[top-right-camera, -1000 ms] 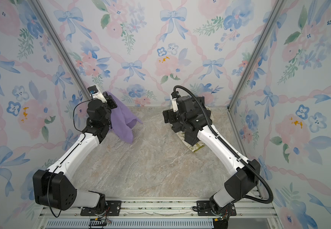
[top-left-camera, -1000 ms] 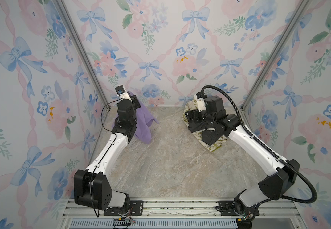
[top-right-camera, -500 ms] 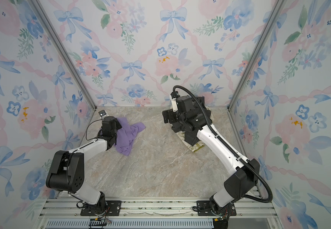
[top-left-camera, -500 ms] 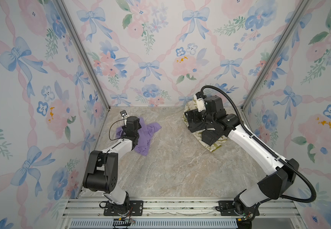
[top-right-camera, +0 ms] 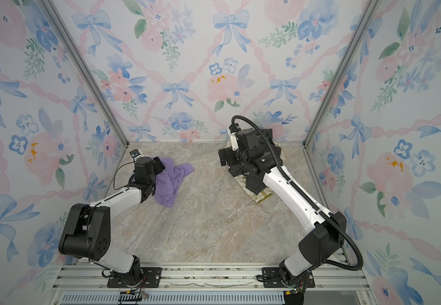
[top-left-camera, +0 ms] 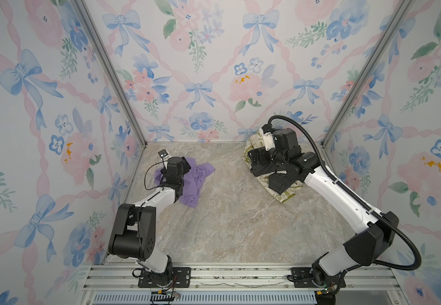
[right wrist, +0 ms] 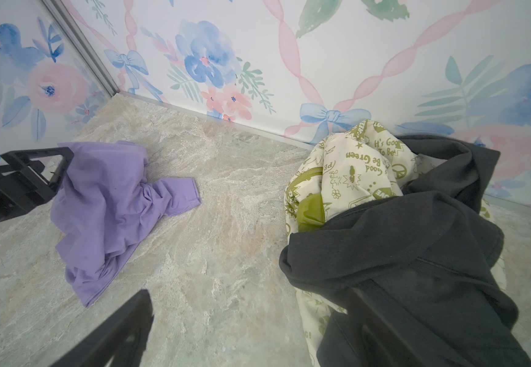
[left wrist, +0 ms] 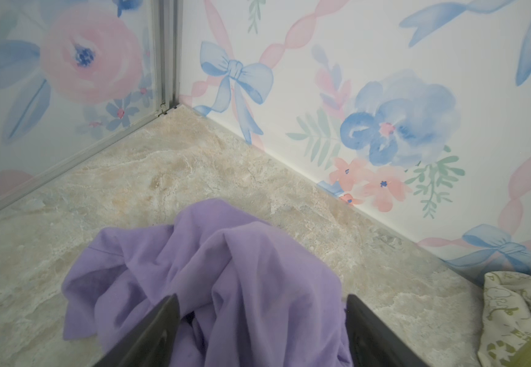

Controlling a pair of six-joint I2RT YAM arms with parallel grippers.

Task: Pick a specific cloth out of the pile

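Note:
The lavender-purple cloth (top-left-camera: pixel 197 182) (top-right-camera: pixel 173 179) lies crumpled on the marble floor at the back left, apart from the pile. My left gripper (top-left-camera: pixel 185 164) (left wrist: pixel 262 302) sits low over its left part, open, with folds of the cloth (left wrist: pixel 226 270) loose between the two fingers. The pile (top-left-camera: pixel 282 190) at the back right is a dark grey cloth (right wrist: pixel 401 254) draped over a cream cloth with green print (right wrist: pixel 353 165). My right gripper (top-left-camera: pixel 257 161) (right wrist: pixel 248 305) hovers open at the pile's left edge, one finger above the dark grey fabric, bare floor between the jaws.
Flowered walls close the floor in on three sides, with metal corner posts (top-left-camera: pixel 108 71) (top-left-camera: pixel 354 87). The cloth (right wrist: pixel 108 203) lies close to the left wall. Marble floor (top-left-camera: pixel 230 224) stretches between the two arms toward the front rail (top-left-camera: pixel 227 274).
My left arm came down from a raised pose to the floor with the purple cloth, then its jaws opened and let the cloth go. The right arm has hardly moved.

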